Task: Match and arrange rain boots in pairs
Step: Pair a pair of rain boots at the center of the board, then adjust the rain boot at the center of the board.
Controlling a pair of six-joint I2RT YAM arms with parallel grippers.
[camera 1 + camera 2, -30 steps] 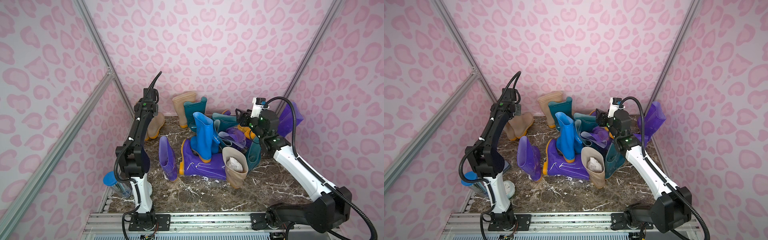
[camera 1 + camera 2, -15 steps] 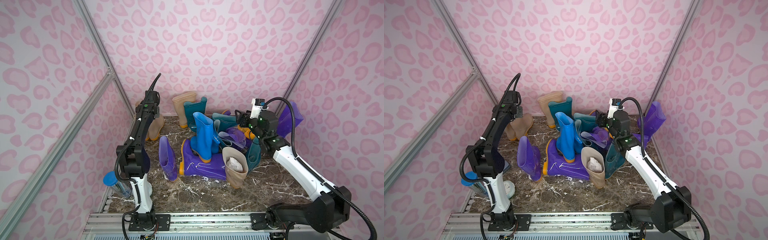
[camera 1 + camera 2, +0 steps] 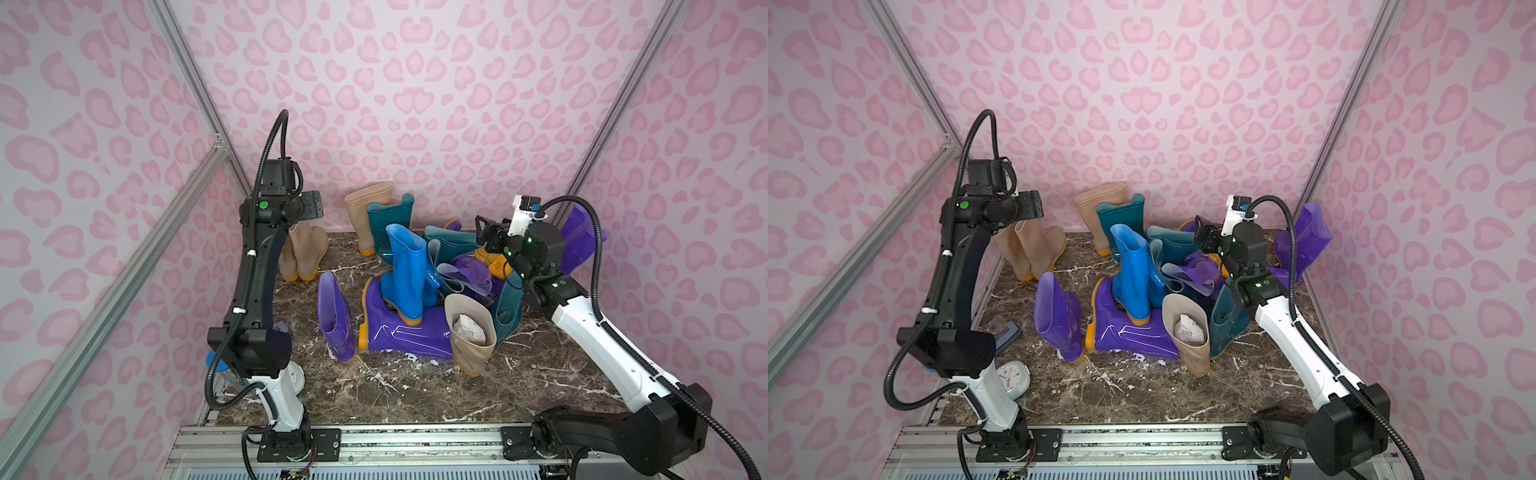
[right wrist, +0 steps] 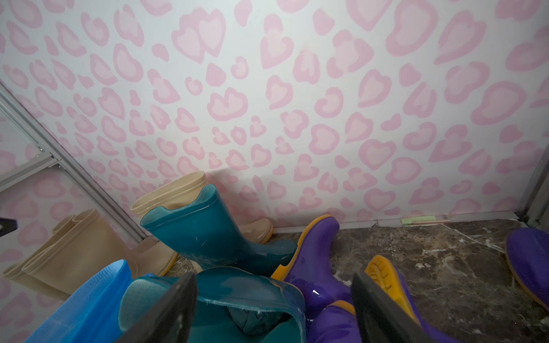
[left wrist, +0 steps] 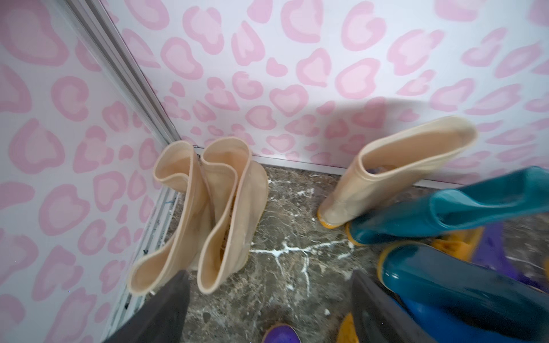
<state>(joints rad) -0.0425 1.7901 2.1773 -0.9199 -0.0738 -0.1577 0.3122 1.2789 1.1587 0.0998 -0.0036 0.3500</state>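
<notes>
Now that the left gripper (image 5: 270,276) has let go, its jaws are standing wide apart with nothing between them but the bare marble floor (image 5: 285,208). Just ahead of those jaws, towards their outer side, the pair of beige boots (image 5: 237,202) is standing upright, shaft against shaft, tucked into the far corner. A second ago these jaws were clamped shut at that spot, so I am reading this as a release, and one pair is now sitting matched and placed.

Ahead of the same jaws, on their inner side, a third beige boot (image 5: 395,172) is leaning by the back wall with an upright teal boot (image 5: 445,213) right against it. Further right, the heap is waiting unsorted. A standing purple boot (image 3: 334,320) is keeping to itself, a flat purple boot (image 3: 399,332) is lying under a bright blue boot (image 3: 405,274), and a paper-stuffed beige boot (image 3: 469,332) is sitting at the near edge.

Over the far right of the heap, the right gripper (image 4: 273,279) is spreading its jaws wider than a moment ago and is gripping nothing. Directly beneath them, a toppled teal boot (image 4: 237,294) is presenting its open mouth. I am judging that this arm is lining up on that teal shaft, which is probably the mate for the upright teal one, so the second pairing is only beginning.
</notes>
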